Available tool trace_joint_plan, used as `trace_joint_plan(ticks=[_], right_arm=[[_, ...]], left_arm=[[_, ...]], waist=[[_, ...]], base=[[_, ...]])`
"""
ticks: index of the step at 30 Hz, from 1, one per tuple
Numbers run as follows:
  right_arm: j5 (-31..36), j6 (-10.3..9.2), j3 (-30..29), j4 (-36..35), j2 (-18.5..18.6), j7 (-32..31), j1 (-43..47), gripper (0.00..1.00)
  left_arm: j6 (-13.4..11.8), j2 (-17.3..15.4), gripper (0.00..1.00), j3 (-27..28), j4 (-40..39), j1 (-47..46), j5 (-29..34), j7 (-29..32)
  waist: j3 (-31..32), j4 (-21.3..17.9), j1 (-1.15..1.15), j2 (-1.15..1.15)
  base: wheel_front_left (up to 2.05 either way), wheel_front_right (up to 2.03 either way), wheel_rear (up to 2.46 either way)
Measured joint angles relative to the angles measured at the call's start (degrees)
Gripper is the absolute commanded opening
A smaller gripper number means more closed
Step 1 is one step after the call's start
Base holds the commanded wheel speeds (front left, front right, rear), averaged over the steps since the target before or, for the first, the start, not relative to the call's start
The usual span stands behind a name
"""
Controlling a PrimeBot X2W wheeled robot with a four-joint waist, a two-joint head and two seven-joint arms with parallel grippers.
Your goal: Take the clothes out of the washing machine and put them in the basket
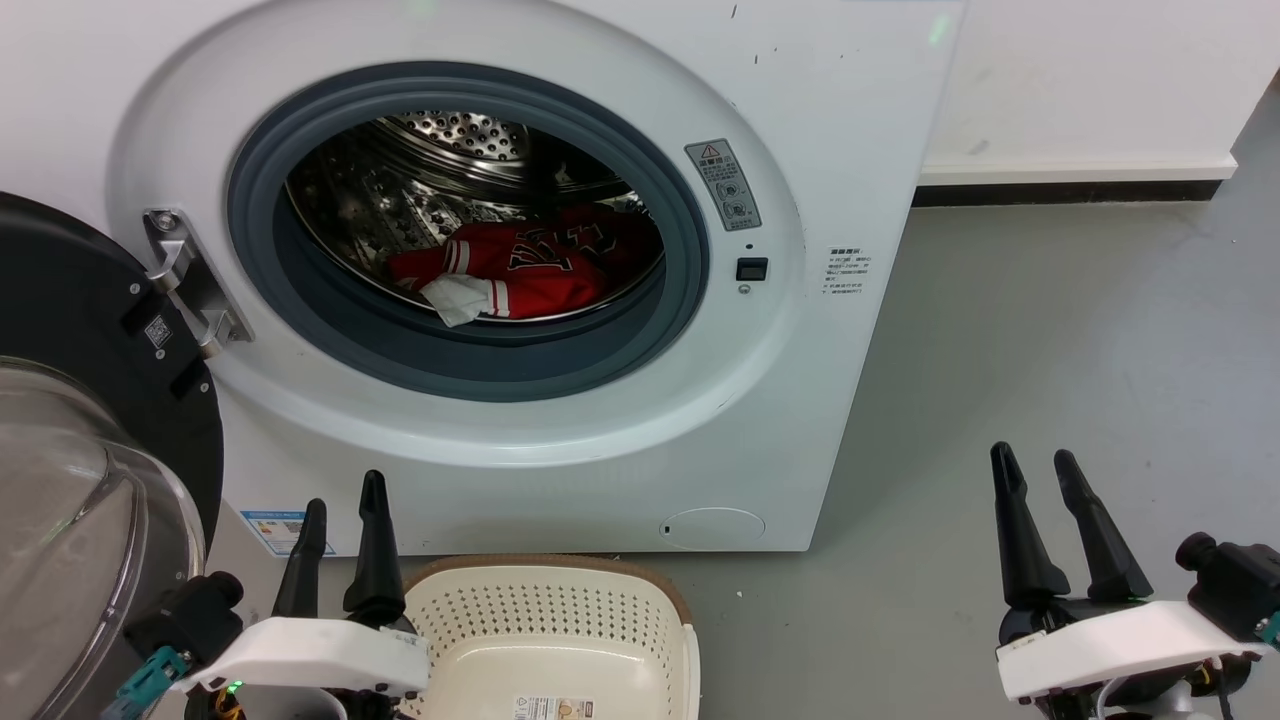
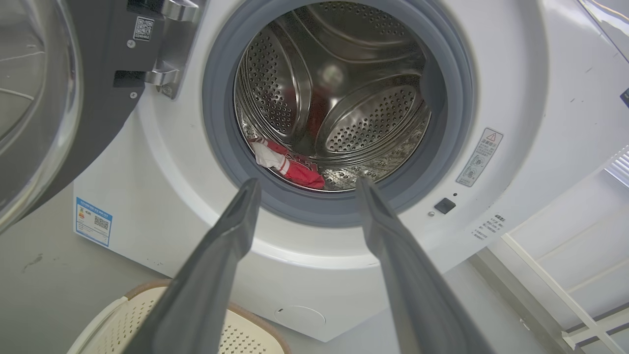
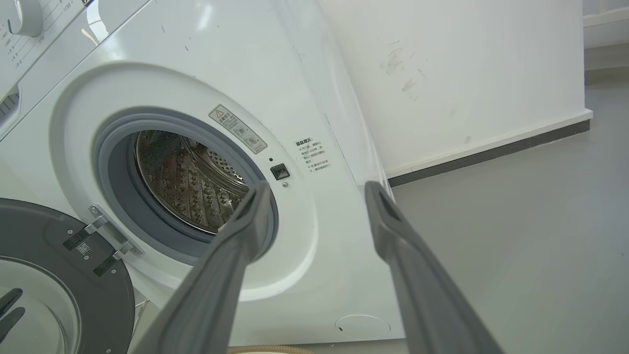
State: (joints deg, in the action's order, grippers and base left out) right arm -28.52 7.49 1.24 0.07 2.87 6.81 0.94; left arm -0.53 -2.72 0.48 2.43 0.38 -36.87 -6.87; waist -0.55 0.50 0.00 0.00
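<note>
Red jersey clothes point(image 1: 520, 270) with white trim lie at the bottom of the steel drum of the white washing machine point(image 1: 800, 120), also seen as clothes point(image 2: 290, 164) past the grey ring. Its porthole door point(image 1: 60, 480) hangs open at the left. The cream basket point(image 1: 600, 600) sits on the floor in front of the machine. My left gripper point(image 1: 345, 505) is open beside the basket's left rim, holding nothing. My right gripper point(image 1: 1038, 468) is open over the floor to the right. Both stand outside the drum, well below the opening.
Grey floor point(image 1: 1050, 330) stretches to the right of the machine, up to a white wall with a dark baseboard point(image 1: 1070, 190). The open door point(image 2: 39, 98) crowds the left side close to my left arm.
</note>
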Motion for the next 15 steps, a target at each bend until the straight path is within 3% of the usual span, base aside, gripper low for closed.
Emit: trace_joint_plan(ticks=[15], right_arm=[[10.62, 0.01, 0.68, -1.51, 0.01, 2.32, 1.37, 1.00]], left_arm=[[-0.51, -0.01, 1.00, -0.93, -1.29, 1.49, 10.27, -2.23]], waist=[[0.16, 0.05, 0.00, 0.00]], base=[[0.00, 0.00, 0.00]])
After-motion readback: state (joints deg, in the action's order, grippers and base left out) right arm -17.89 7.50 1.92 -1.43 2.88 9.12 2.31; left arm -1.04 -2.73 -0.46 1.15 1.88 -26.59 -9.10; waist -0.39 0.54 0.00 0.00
